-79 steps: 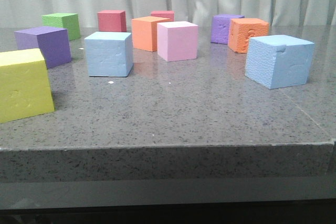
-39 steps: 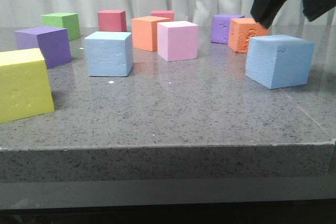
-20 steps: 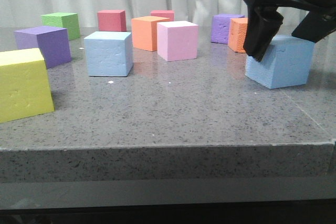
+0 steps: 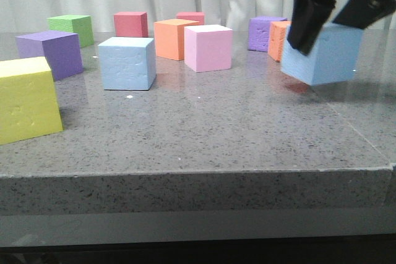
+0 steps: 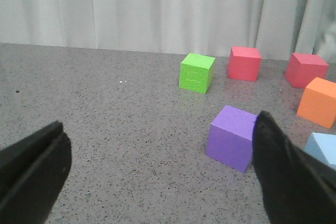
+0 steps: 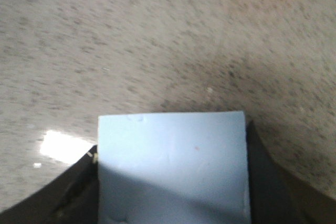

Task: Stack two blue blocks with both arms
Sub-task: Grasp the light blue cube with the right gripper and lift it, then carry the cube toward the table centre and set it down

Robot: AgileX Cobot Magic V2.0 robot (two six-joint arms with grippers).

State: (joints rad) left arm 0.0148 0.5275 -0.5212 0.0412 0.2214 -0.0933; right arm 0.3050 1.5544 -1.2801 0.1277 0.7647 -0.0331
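Note:
My right gripper [image 4: 331, 20] is shut on the rough blue block [image 4: 325, 54] and holds it tilted just above the table at the right; its shadow lies beneath. In the right wrist view the block [image 6: 170, 166] fills the space between the black fingers [image 6: 265, 182]. The smoother, paler blue block [image 4: 128, 63] stands on the table at the left middle; a corner of it shows in the left wrist view [image 5: 324, 148]. My left gripper [image 5: 157, 182] is open and empty above bare table, out of the front view, with a purple cube [image 5: 231, 137] by one finger.
Other cubes stand around: yellow [image 4: 28, 98] at front left, purple [image 4: 51, 52], green [image 4: 73, 29], red [image 4: 130, 24], orange [image 4: 174, 38], pink [image 4: 208, 47], a second purple [image 4: 265, 32] and orange [image 4: 278, 40] behind the held block. The table's front edge [image 4: 198, 174] is near.
My right gripper came down over the rough blue block, shut on it and lifted it a little off the table, shifting it slightly left. The other cubes stayed put.

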